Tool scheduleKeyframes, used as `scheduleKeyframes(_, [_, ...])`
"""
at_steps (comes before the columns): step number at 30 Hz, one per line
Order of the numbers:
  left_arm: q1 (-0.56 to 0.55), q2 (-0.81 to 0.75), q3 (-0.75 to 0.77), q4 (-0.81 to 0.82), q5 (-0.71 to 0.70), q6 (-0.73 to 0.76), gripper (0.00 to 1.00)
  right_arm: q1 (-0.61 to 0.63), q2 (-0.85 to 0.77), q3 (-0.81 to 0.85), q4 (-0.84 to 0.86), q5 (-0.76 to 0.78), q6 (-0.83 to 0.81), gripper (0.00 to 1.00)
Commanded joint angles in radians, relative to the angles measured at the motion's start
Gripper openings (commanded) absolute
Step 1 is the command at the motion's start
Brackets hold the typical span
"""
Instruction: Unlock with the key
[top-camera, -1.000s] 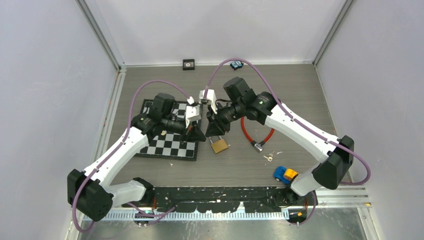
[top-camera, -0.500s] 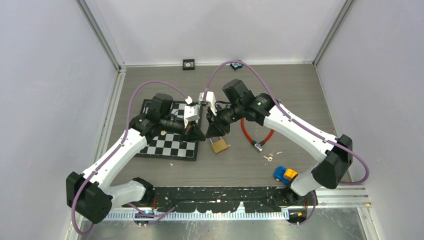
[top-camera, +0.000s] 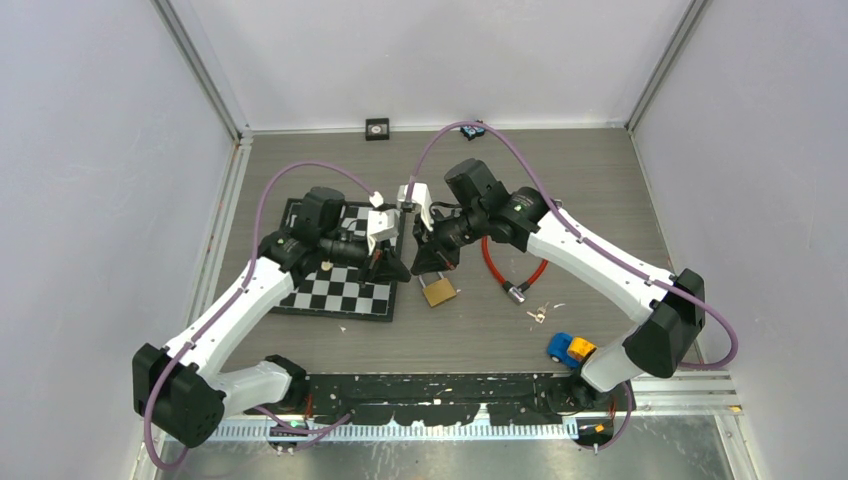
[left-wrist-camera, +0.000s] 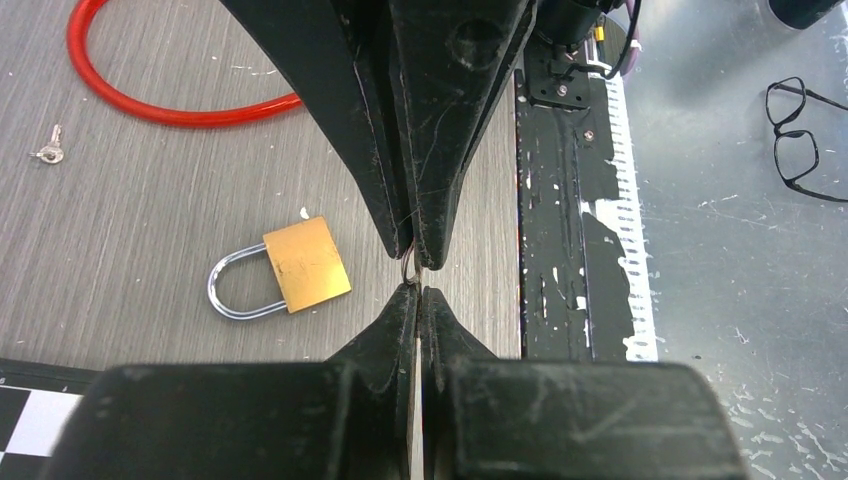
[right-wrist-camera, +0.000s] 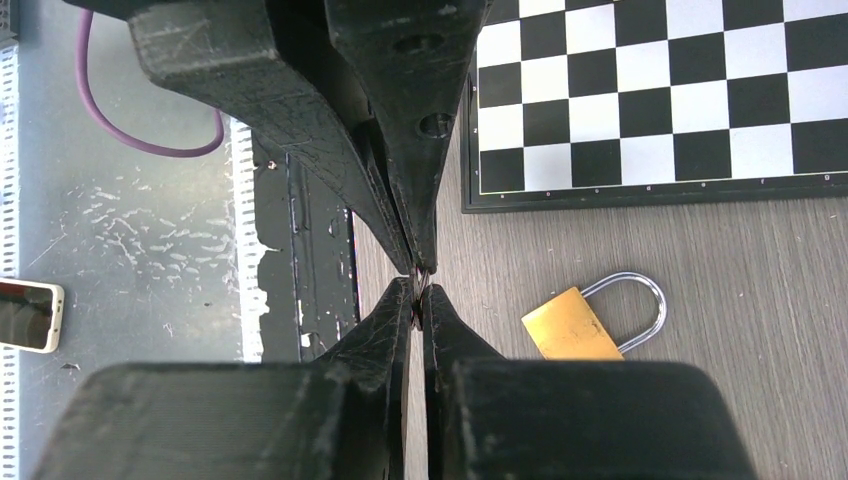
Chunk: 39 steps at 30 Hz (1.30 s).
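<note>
The brass padlock (top-camera: 439, 291) lies flat on the table with its shackle closed; it also shows in the left wrist view (left-wrist-camera: 300, 265) and the right wrist view (right-wrist-camera: 570, 325). My left gripper (top-camera: 400, 268) and right gripper (top-camera: 424, 266) meet tip to tip just above and behind it. Both are shut, and a small metal key ring (left-wrist-camera: 408, 270) shows between the two pairs of tips. The key itself is pinched inside the jaws and mostly hidden. In the right wrist view a sliver of metal (right-wrist-camera: 418, 283) sits between my right fingertips.
A chessboard (top-camera: 345, 285) lies under the left arm. A red cable lock (top-camera: 497, 270) and a loose key (top-camera: 537, 314) lie right of the padlock. A blue and yellow toy car (top-camera: 570, 349) sits near the front. Small objects (top-camera: 377, 128) stand at the back wall.
Both grippers have stayed in place, tip to tip. The padlock has not moved.
</note>
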Motion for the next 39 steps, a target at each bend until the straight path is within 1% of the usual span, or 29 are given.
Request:
scheduleKeyframes(1, [0.004,-0.032,-0.004,0.05,0.026,0.0,0.0,0.003,-0.012,-0.007,0.046,0.001,0.005,0.01])
scheduleKeyframes(6, [0.011,-0.046,-0.001,0.052,0.018,-0.003,0.0,0.003,-0.022,-0.015,0.057,0.049,0.01,0.01])
scheduleKeyframes(7, [0.012,-0.046,-0.001,0.052,0.019,-0.006,0.0,0.003,-0.022,-0.013,0.058,0.062,0.011,0.04])
scheduleKeyframes(8, [0.012,-0.045,0.0,0.052,0.019,-0.006,0.0,0.003,-0.023,-0.012,0.059,0.074,0.012,0.09])
scheduleKeyframes(10, [0.012,-0.044,-0.001,0.05,0.02,-0.006,0.0,0.003,-0.028,-0.01,0.06,0.094,0.013,0.23])
scheduleKeyframes(11, [0.012,-0.043,-0.001,0.049,0.022,-0.006,0.0,0.003,-0.029,-0.009,0.06,0.099,0.013,0.36])
scheduleKeyframes(12, [0.012,-0.043,-0.003,0.049,0.024,-0.005,0.0,0.003,-0.032,-0.007,0.06,0.102,0.013,0.42])
scheduleKeyframes(14, [0.012,-0.042,-0.004,0.049,0.03,-0.005,0.0,0.003,-0.034,0.0,0.056,0.098,0.016,0.47])
scheduleKeyframes(17, [0.012,-0.04,-0.007,0.048,0.038,-0.002,0.0,0.003,-0.036,0.021,0.041,0.084,0.017,0.49])
scheduleKeyframes(21, [0.014,-0.041,-0.011,0.041,0.053,0.01,0.0,0.002,-0.047,0.042,0.016,0.053,0.002,0.49])
scheduleKeyframes(24, [0.014,-0.034,0.016,-0.007,0.028,0.037,0.0,0.002,-0.066,0.055,-0.007,0.028,-0.011,0.49])
scheduleKeyframes(30, [-0.002,0.065,0.215,-0.332,-0.105,0.204,0.0,-0.012,-0.119,0.053,-0.017,-0.001,-0.029,0.46])
scheduleKeyframes(33, [-0.025,0.11,0.3,-0.455,-0.168,0.243,0.0,-0.021,-0.136,0.036,0.007,-0.013,-0.023,0.43])
scheduleKeyframes(39, [-0.077,0.146,0.422,-0.58,-0.278,0.276,0.0,-0.042,-0.16,-0.002,0.09,-0.033,0.019,0.41])
